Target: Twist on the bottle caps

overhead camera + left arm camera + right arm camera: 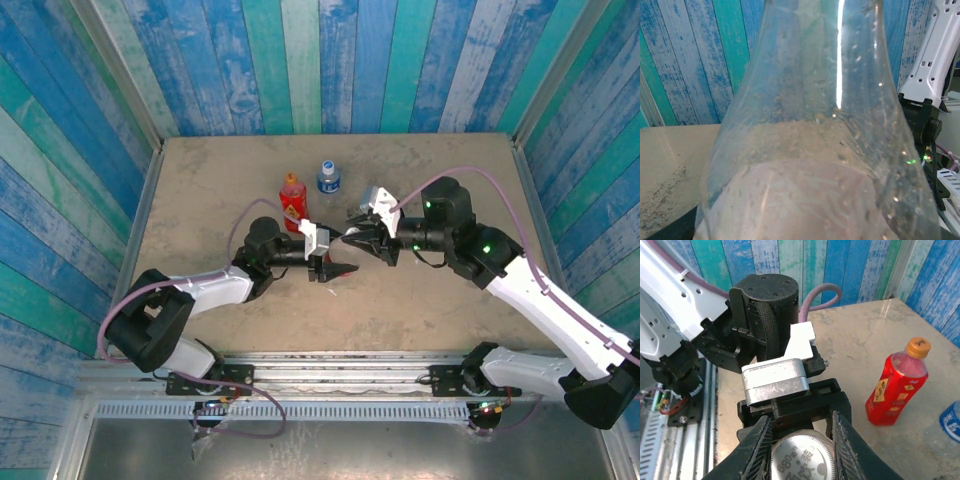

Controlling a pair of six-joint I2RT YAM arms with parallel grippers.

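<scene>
Since the red bottle, at the upper centre of the overhead view, already wears its orange cap, and the blue-label bottle just right of it has its blue cap, the step in hand looks to be the last: seating the white cap on the clear bottle. From the right wrist camera that cap sits at the bottom centre of the frame. The right gripper pinches it, with its fingers pressed to the rim on either side. The clear bottle looms across the left wrist view, close in front of the left gripper. That gripper's fingers are hidden, so I cannot tell whether it clamps the bottle, though steadying the body is its likely job. The next move, I judge, calls for the right wrist to turn the cap squarely on the thread while the bottle is kept from spinning. Whether the thread has caught cannot be seen. The red bottle shows reddish drink up to its shoulder. The clear bottle's neck looks empty save specks, and the pale band lower down may be label or liquid. The blue-label bottle is too small to judge.
</scene>
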